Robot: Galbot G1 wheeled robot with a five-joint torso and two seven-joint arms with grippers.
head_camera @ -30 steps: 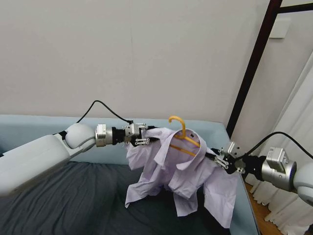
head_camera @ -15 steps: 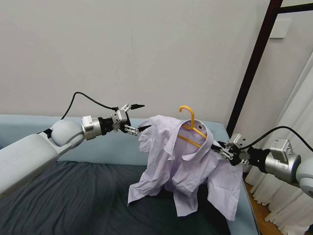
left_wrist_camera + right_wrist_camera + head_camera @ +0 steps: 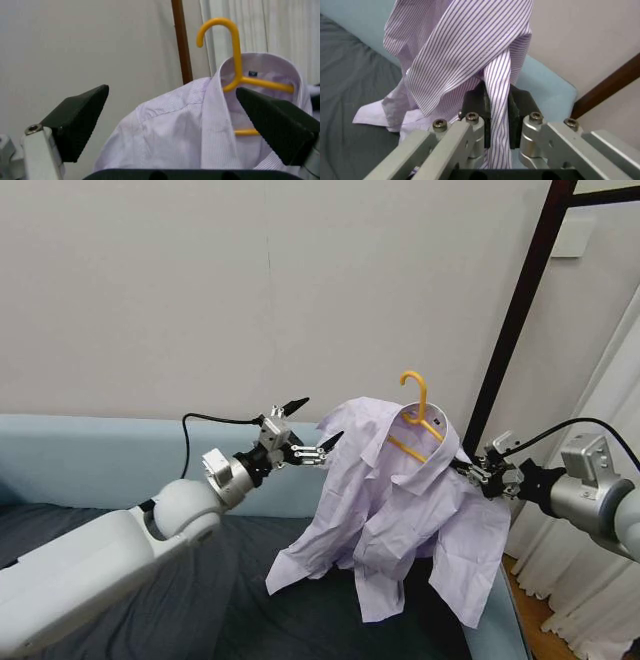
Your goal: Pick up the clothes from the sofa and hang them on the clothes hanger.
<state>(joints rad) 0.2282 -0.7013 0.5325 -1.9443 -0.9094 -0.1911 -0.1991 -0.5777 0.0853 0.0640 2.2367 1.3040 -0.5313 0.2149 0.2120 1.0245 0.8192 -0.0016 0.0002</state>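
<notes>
While my right hand (image 3: 487, 477) clamps a fold of the shirt (image 3: 390, 510) at its right shoulder, the shirt drapes in the air over the right end of the sofa (image 3: 60, 450), with the hanger (image 3: 418, 415) in its collar. My left hand (image 3: 318, 422) hovers just left of it, spread wide and holding nothing.

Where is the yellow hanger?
In the head view the yellow hanger pokes from the collar of the striped shirt, between the open left claw and the right claw pinching it.
</notes>
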